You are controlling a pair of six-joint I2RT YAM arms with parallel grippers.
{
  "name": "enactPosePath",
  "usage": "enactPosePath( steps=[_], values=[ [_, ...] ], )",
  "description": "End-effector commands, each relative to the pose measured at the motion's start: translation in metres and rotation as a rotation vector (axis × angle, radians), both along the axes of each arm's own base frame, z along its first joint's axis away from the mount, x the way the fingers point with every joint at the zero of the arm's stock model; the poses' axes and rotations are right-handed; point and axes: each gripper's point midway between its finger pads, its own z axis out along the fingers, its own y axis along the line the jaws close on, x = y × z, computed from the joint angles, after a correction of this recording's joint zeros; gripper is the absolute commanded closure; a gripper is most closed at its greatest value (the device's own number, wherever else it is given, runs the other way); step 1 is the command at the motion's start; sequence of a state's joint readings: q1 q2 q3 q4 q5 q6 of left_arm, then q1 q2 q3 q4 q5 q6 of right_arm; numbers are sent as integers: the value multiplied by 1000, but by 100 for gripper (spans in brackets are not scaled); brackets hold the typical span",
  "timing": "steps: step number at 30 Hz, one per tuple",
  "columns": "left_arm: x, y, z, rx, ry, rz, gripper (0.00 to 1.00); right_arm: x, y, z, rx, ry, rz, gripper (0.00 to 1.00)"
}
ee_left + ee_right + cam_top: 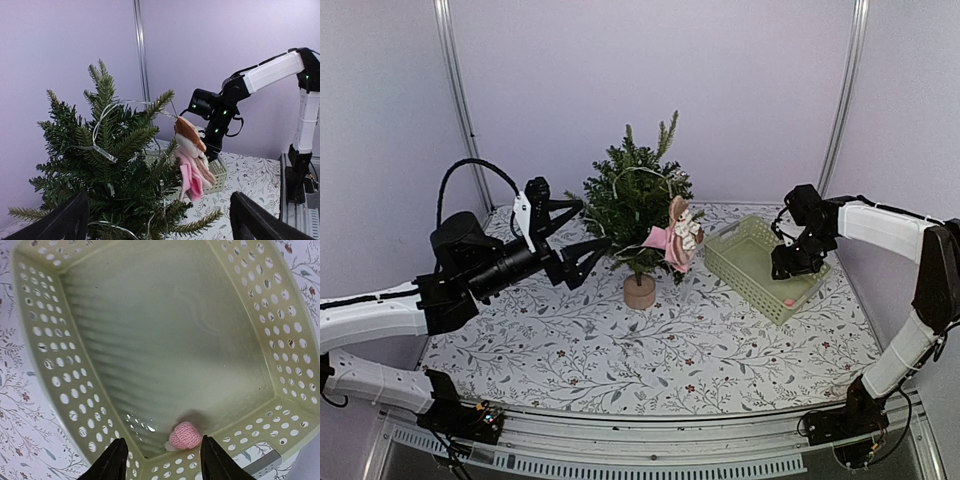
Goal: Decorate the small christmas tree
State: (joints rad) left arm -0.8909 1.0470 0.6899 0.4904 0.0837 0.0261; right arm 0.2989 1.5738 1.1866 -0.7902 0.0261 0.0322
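Right now my right claw [163,450] hangs spread and empty above the basket [45,340], with the pink knit ball [185,435] just beneath its tips against the wall. An off-centre drop could jam a finger there. My left claw [582,228], spread wide, faces the tree [635,200] just ahead.

Soft even purplish light, faint shadows, sm. glare in basket [45,340]; fingers [112,462] blurry up close.

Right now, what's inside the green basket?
One pink knitted ball lies by one wall of the basket. The fingers of the right end effector cover part of that wall.
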Motion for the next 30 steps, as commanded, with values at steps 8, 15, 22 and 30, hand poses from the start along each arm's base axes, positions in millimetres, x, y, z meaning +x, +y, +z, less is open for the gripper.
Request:
enactPosePath(
  steps=[8,15,22,30],
  values=[
    [-13,27,10,-122,-30,-5,1,-22,-15,-75,-101,255,2,39],
    [-14,38,11,-131,-42,22,1,-33,-25,-95,-150,317,-8,36],
    [-12,38,9,-123,-44,29,1,-38,-23,-103,-125,344,-5,57],
    [-10,39,7,-117,-38,34,1,-33,-27,-99,-144,324,-16,97]
  ],
)
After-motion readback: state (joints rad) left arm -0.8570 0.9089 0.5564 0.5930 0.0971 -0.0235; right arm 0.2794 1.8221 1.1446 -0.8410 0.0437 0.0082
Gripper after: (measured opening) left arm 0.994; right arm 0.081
